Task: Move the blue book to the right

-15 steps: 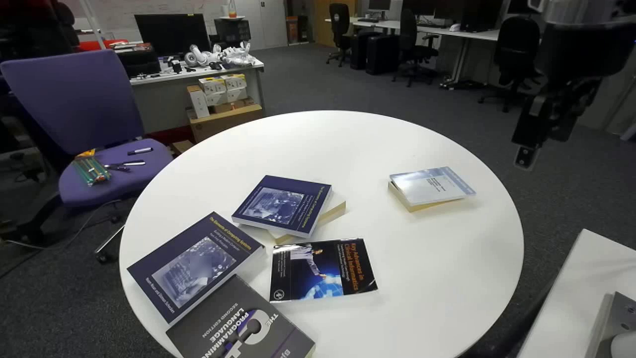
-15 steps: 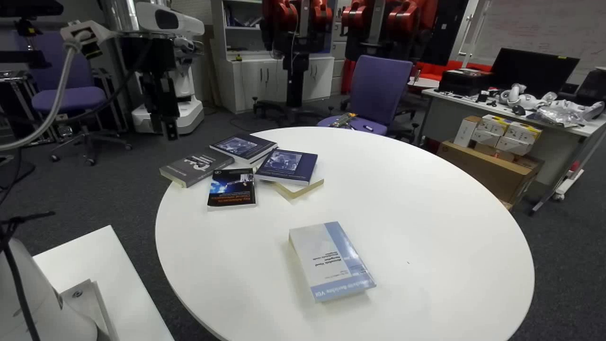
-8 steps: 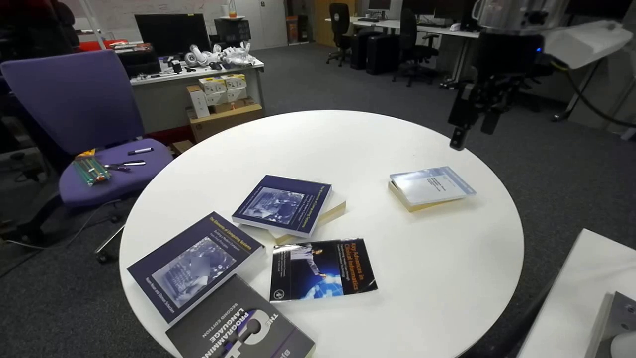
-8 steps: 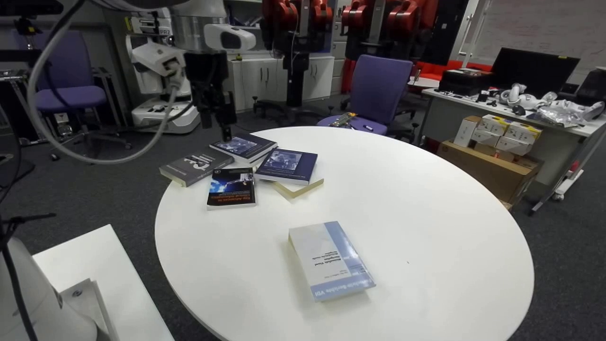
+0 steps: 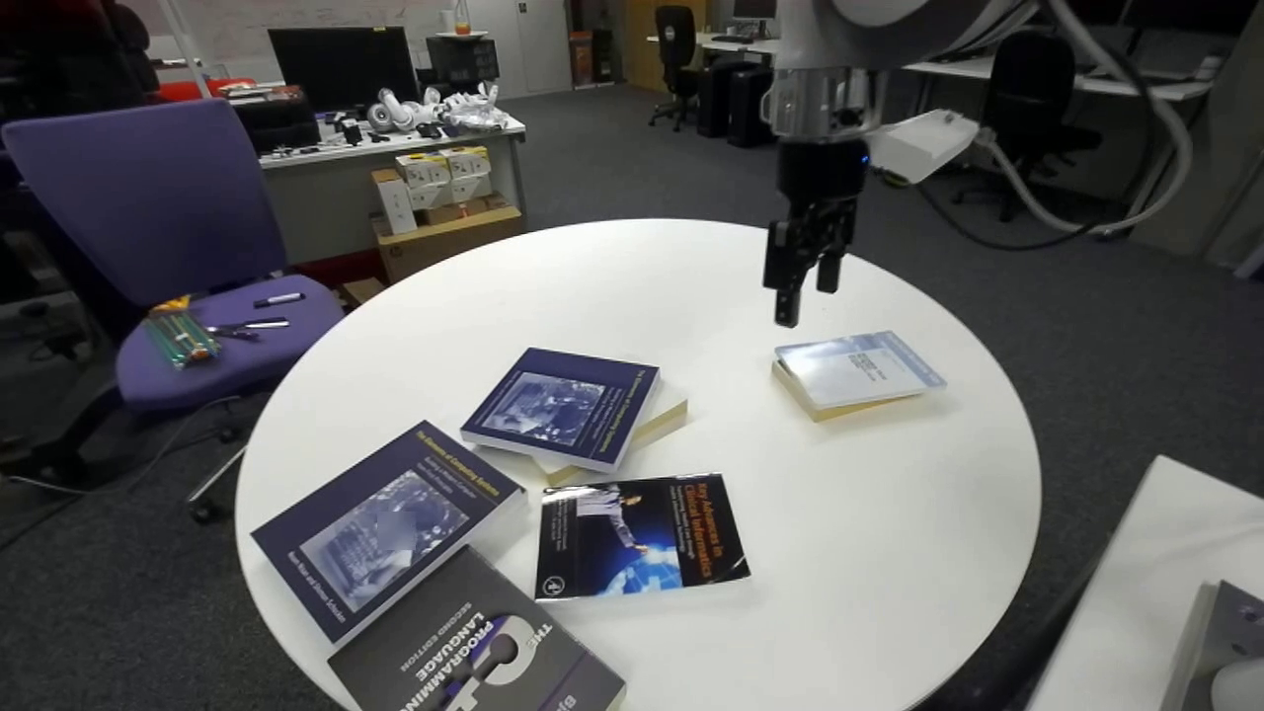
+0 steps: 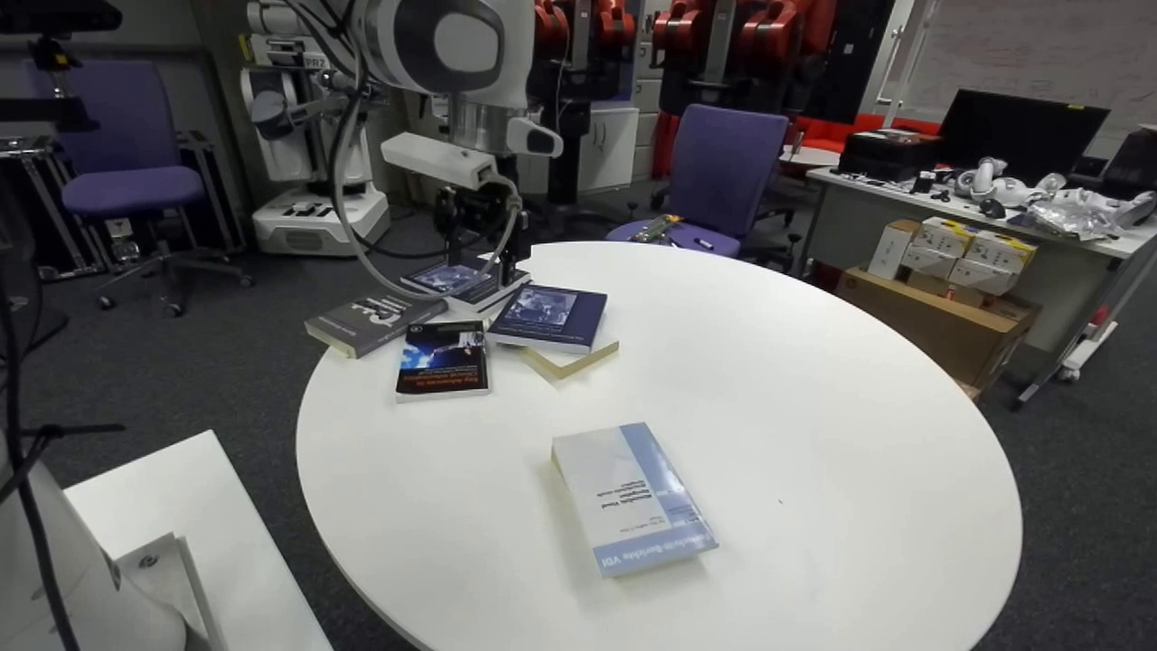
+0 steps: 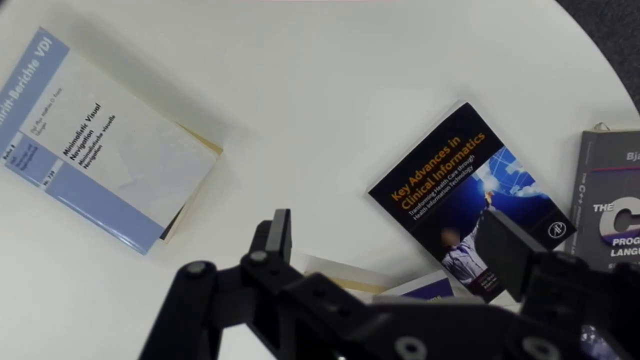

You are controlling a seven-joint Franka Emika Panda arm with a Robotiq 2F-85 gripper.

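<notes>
Claw (image 7: 387,219) gapes wide, empty; an exterior view shows the blue book (image 5: 560,407) whole, wrist view a corner.

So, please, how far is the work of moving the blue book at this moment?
Done: only positioning; the black jaws stand open above the round white table. In hand: nothing; they are empty. Left: gripping, carrying right, releasing. The dark blue rectangular book with pale picture, probably the one meant, lies ungripped on a cream-edged book; a lookalike lies nearby.
</notes>
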